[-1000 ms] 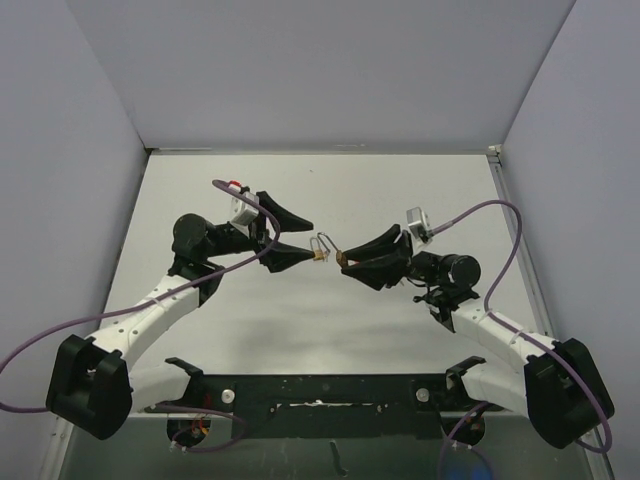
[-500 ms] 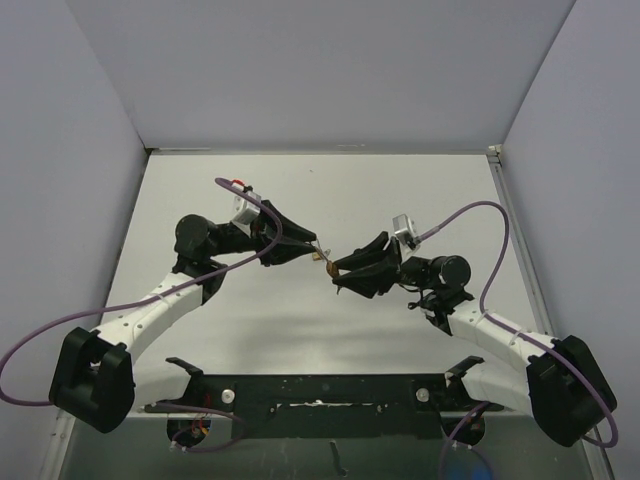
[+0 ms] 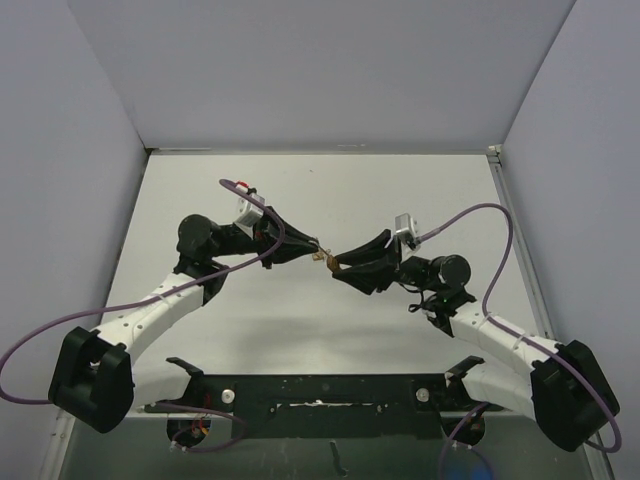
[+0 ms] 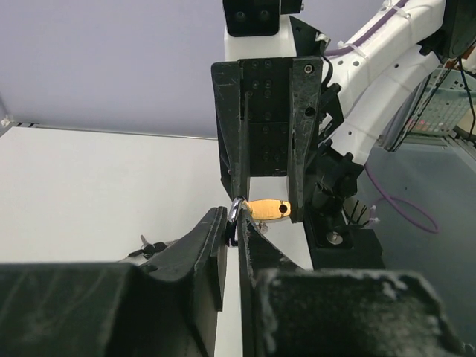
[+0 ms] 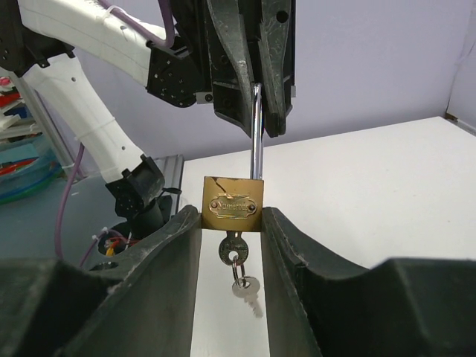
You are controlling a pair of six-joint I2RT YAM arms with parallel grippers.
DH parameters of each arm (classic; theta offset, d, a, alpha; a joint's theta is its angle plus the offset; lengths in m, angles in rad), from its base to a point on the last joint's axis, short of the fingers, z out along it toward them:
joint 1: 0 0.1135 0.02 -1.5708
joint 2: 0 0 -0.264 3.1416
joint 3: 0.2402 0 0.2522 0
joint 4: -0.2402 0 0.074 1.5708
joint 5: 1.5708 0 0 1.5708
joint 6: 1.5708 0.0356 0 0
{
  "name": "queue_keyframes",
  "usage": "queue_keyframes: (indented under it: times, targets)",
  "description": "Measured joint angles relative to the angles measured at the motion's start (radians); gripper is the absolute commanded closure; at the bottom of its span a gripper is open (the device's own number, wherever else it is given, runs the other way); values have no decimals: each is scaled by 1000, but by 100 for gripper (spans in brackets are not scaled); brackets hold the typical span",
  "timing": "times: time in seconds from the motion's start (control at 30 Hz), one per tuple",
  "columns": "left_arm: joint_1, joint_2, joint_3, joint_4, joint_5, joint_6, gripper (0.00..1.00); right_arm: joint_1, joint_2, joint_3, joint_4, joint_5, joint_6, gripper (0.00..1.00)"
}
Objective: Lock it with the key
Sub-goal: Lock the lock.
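Step in hand: seating the lock. Right gripper (image 5: 232, 217) clamped the brass padlock (image 5: 233, 203) mid-air over table centre. Left gripper (image 3: 310, 245), at its 9 o'clock from above, pinched the shackle (image 5: 256, 141). Key (image 5: 231, 250) sat in the keyhole at 6 o'clock, with 1 spare key (image 5: 246, 286) dangling. Next, probably: press shackle home, then turn key. White table (image 3: 300, 330), bare grey walls (image 3: 320, 70).

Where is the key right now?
In the right wrist view, the key sticks out under the padlock, which the right claw grips in mid-air.
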Motion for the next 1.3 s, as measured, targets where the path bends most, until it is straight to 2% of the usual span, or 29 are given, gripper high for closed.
queue_keyframes:
  times: [0.23,0.3,0.33,0.37,0.43,0.47,0.63,0.83,1.03,1.2,1.3]
  targets:
    - [-3,-17,1,-44,-5,3,100,5,-25,-2,-40,22,-46,100]
    - [-4,-26,3,-74,-11,5,100,9,-32,-2,-62,27,-59,95]
    - [-5,-31,8,-97,-12,6,100,11,-36,-2,-75,31,-69,89]
    - [-5,-35,14,-118,-12,7,100,16,-43,-2,-89,39,-78,78]
    - [-7,-40,37,-178,-13,10,100,24,-59,-2,-115,52,-97,41]
    - [-8,-43,54,-219,-13,14,100,26,-67,0,-128,60,-105,33]
    - [-13,-50,188,-449,-31,86,100,37,-113,26,-240,83,-158,18]
    - [-12,-64,335,-716,-58,222,100,37,-180,43,-362,105,-212,21]
    - [-18,-45,402,-916,-54,319,100,37,-180,64,-400,106,-229,31]
    - [-50,-1,447,-1071,-77,395,100,39,-141,97,-407,105,-233,51]
    - [-73,16,468,-1142,-100,436,100,43,-102,126,-407,99,-236,54]
